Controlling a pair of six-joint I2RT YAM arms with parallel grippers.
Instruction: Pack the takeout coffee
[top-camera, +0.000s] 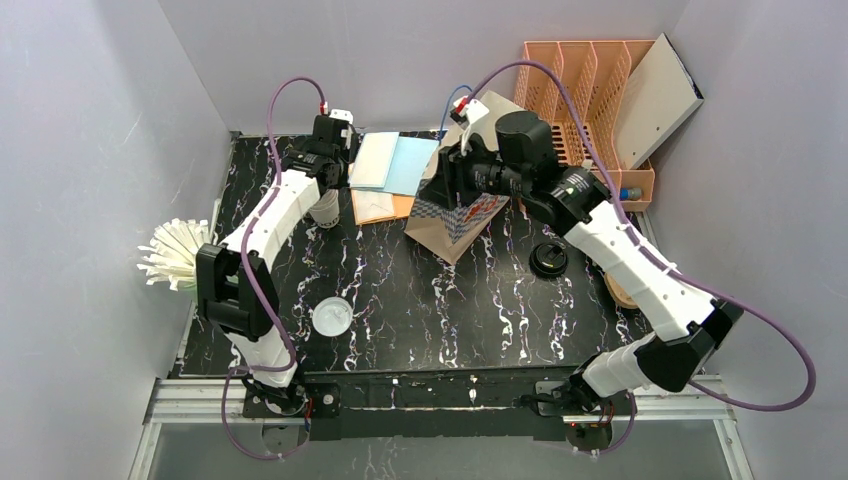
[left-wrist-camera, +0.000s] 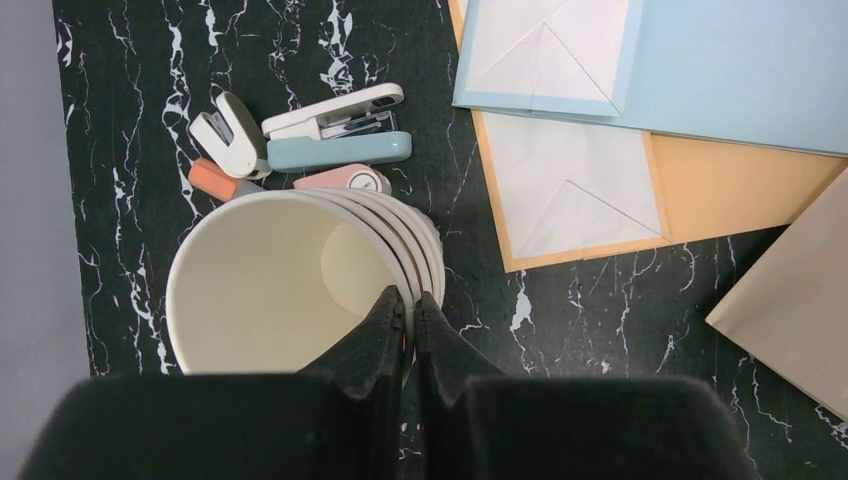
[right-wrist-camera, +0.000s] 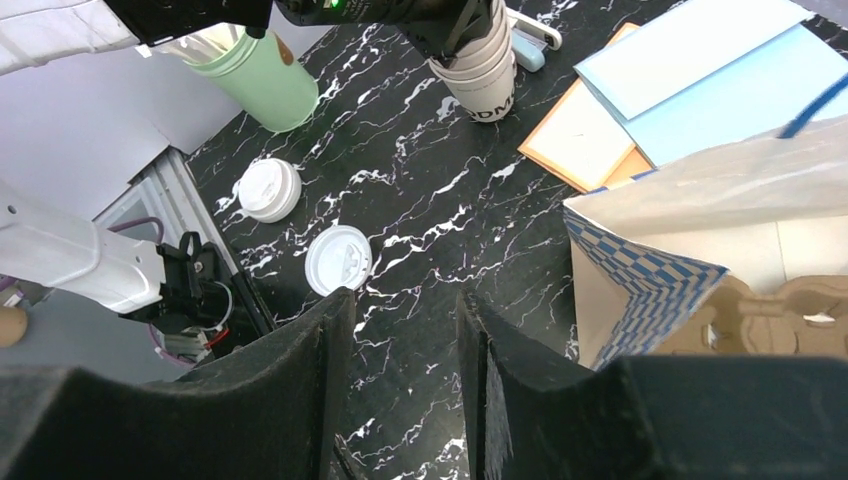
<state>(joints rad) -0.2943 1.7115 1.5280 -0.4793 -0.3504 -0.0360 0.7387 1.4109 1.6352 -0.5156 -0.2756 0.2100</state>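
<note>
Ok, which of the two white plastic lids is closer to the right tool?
The round white plastic lid lying just ahead of the right tool. The other white lid sits farther off, nearer the light green holder.

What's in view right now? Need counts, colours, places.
cream paper cups: one nested stack, cream, far left of table
stapler: 1, white and pale blue, beside the cups
small desk tools: 3, white, orange, pink, around the stapler
white lids: 2, white, near left
straw holder: 1, light green with white straws, left edge
envelopes: several, blue, white, orange, far centre
paper bag: 1, brown with blue check print, centre
dark round lid: 1, black, right of the bag
file rack: 1, orange, far right corner
left gripper: shut on the cup stack's rim
right gripper: open, beside the bag
</note>
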